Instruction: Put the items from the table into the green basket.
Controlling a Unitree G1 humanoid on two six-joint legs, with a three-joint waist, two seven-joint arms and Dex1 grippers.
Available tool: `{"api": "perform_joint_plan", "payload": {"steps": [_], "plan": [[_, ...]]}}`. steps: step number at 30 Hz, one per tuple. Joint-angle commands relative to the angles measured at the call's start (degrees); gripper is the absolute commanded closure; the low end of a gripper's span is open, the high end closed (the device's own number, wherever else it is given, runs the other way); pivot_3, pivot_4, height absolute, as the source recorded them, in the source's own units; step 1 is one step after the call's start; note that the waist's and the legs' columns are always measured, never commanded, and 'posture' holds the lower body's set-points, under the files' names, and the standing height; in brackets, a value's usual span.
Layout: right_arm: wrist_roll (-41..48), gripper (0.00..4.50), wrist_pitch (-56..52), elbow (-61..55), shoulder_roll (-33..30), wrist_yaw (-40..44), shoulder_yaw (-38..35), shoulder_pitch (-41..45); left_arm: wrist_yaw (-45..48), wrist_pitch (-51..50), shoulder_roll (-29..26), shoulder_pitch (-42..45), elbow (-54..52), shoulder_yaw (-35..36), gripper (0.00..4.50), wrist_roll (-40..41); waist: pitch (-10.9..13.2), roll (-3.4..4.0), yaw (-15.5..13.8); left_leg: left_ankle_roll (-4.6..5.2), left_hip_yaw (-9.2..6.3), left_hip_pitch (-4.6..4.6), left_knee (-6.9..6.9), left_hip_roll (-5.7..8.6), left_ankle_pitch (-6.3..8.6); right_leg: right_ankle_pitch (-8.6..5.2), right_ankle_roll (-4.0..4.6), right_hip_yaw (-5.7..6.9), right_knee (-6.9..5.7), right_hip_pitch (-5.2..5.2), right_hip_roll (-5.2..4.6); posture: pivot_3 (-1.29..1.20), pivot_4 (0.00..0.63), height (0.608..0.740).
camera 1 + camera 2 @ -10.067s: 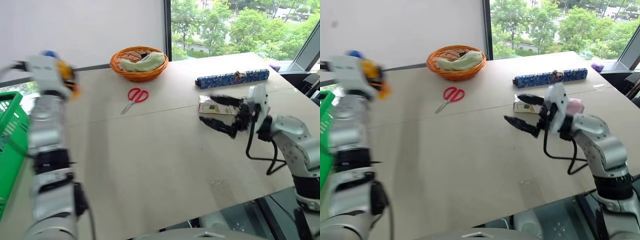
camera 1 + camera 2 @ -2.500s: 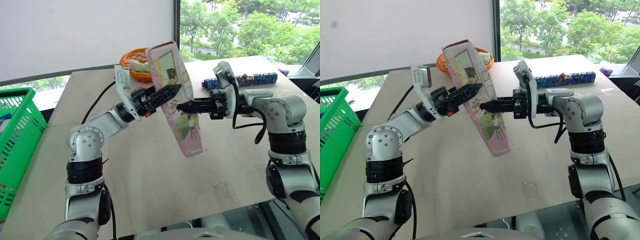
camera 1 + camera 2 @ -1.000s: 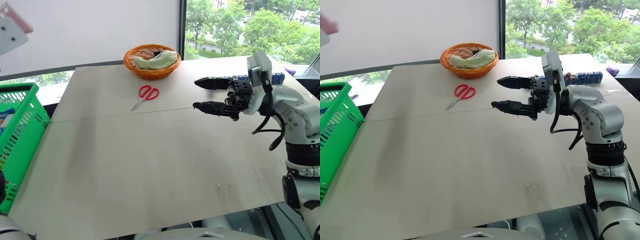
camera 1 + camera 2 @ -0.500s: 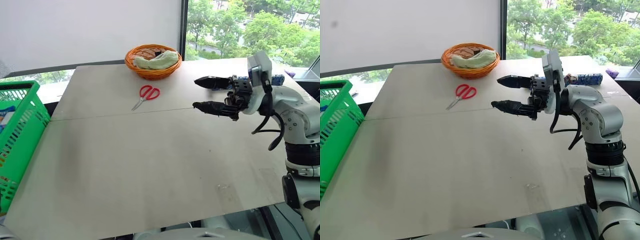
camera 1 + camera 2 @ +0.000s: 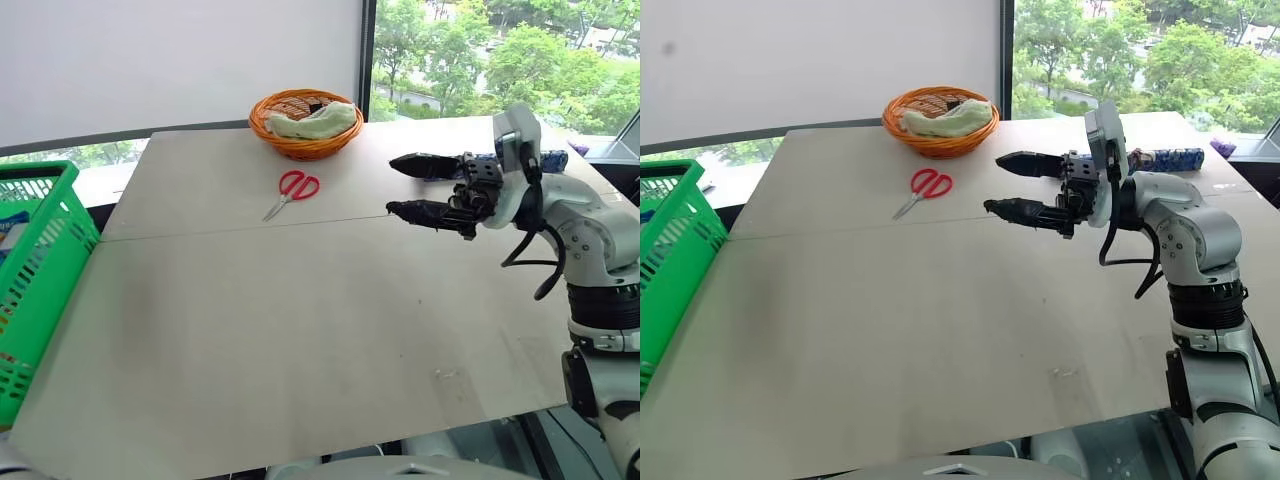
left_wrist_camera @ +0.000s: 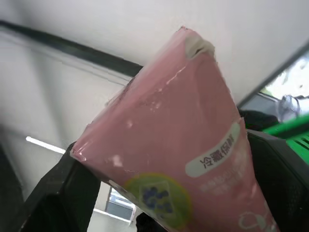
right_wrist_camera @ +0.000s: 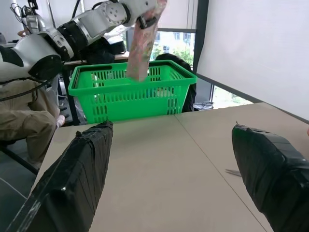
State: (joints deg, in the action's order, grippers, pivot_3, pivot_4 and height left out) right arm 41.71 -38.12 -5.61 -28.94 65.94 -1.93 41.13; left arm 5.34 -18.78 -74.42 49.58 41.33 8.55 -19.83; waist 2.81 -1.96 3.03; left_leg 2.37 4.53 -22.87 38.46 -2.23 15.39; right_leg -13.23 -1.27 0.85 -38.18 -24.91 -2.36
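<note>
Table edge: green basket (image 7: 128,92), pink packet (image 7: 145,38) above (left end effector (image 7: 147,21)).

Head stereo pair: set high, facing forward and down over the table (image 5: 300,330); the orange wicker bowl (image 5: 304,123), red-handled scissors (image 5: 292,190), green basket (image 5: 40,270) and right gripper (image 5: 425,187) are shared by both eyes, slightly offset.

Left wrist view: aimed along its fingers, very close on the pink printed packet (image 6: 178,145).

Right wrist view: aimed level across the tabletop toward the green basket, the packet above it; basket and table are shared with the head views.
</note>
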Motion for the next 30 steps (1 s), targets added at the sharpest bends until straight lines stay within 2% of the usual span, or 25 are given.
{"api": "perform_joint_plan", "payload": {"steps": [1, 8, 12, 15, 18, 20, 23, 25, 30], "plan": [[1.08, 0.32, 0.95, -0.53, 0.23, 0.41, -0.65, 1.20, -6.17, -0.72, 1.32, 0.45, -2.33, 8.34, 0.07, 4.74, 0.00, 0.00, -0.25, 0.00, 0.01, 0.02, 0.03, 0.01, 0.00, 0.00, 0.00, -0.01, -0.06, 0.00, -0.02, -0.02, 0.000, 0.738], [0.94, 0.32, 1.28, 0.41, 0.69, 0.43, -0.48, 1.85, -10.29, 1.14, 2.71, -2.62, -2.30, 12.59, 0.07, 7.67, -0.06, -0.08, -0.71, -0.01, 0.04, 0.13, 0.18, 0.02, -0.01, 0.00, 0.01, -0.01, -0.42, -0.01, -0.02, 0.00, 0.000, 0.738], [0.87, 0.32, 1.25, 0.48, 0.59, 0.20, -0.52, 1.81, -8.53, 7.69, 5.87, -0.73, -2.98, 14.14, 0.07, 12.19, -0.14, -0.16, -1.11, -0.02, -0.03, 0.13, 0.33, 0.05, 0.00, -0.01, 0.02, 0.06, -0.59, 0.01, -0.10, 0.00, 0.000, 0.738], [0.92, 0.32, 0.98, 0.21, 0.18, -0.10, -0.75, 1.16, 3.46, 11.58, 14.71, 3.29, -6.59, 16.43, 0.07, 24.59, -0.23, -0.17, -1.80, -0.03, -0.07, 0.11, 0.45, 0.09, -0.01, 0.00, 0.02, 0.15, -0.64, 0.04, -0.20, -0.01, 0.000, 0.738], [0.39, 0.32, 0.94, -0.39, -0.78, -0.53, -0.92, -0.67, 16.41, 7.90, 23.26, 1.96, -16.68, 18.81, 0.07, 38.34, -0.25, -0.17, -2.49, -0.04, -0.11, 0.00, 0.69, 0.11, -0.01, 0.00, 0.03, 0.40, -0.64, 0.17, -0.28, -0.03, 0.000, 0.738], [-0.35, 0.32, 1.16, -0.50, -1.66, -1.13, -1.35, -2.66, 22.79, 2.47, 27.56, -3.51, -25.64, 18.37, 0.07, 45.46, -0.29, -0.20, -2.13, -0.13, -0.21, -0.04, 0.75, 0.12, -0.06, 0.01, 0.03, 0.38, -0.62, 0.17, -0.32, -0.03, 0.000, 0.738], [-3.56, 0.32, 3.60, 0.12, -2.87, -3.48, -1.61, -6.40, 28.08, -3.89, 31.53, -14.95, -37.50, 13.40, 0.07, 49.34, -0.44, -0.01, -0.57, -0.11, -0.03, 0.03, 0.73, 0.12, -0.04, 0.01, 0.02, 0.06, -0.62, 0.14, -0.35, -0.03, 0.000, 0.738], [-6.98, 0.32, 6.86, 1.06, -3.18, -6.02, -1.79, -9.74, 29.22, -9.00, 35.07, -22.75, -45.04, 9.92, 0.07, 52.74, -0.63, 0.31, -0.04, -0.09, 0.11, 0.12, 0.62, 0.10, 0.01, 0.01, 0.02, -0.12, -0.56, 0.13, -0.34, -0.03, 0.000, 0.738], [-15.41, 0.32, 15.14, 3.98, -2.19, -16.08, -4.65, -21.21, 26.58, -14.52, 42.65, -38.75, -58.99, 3.89, 0.07, 55.18, -0.63, 0.32, 0.09, 0.14, 0.03, 0.16, 0.64, 0.03, 0.15, 0.00, 0.02, -0.28, -0.62, 0.14, -0.06, -0.02, 0.000, 0.738]]}}
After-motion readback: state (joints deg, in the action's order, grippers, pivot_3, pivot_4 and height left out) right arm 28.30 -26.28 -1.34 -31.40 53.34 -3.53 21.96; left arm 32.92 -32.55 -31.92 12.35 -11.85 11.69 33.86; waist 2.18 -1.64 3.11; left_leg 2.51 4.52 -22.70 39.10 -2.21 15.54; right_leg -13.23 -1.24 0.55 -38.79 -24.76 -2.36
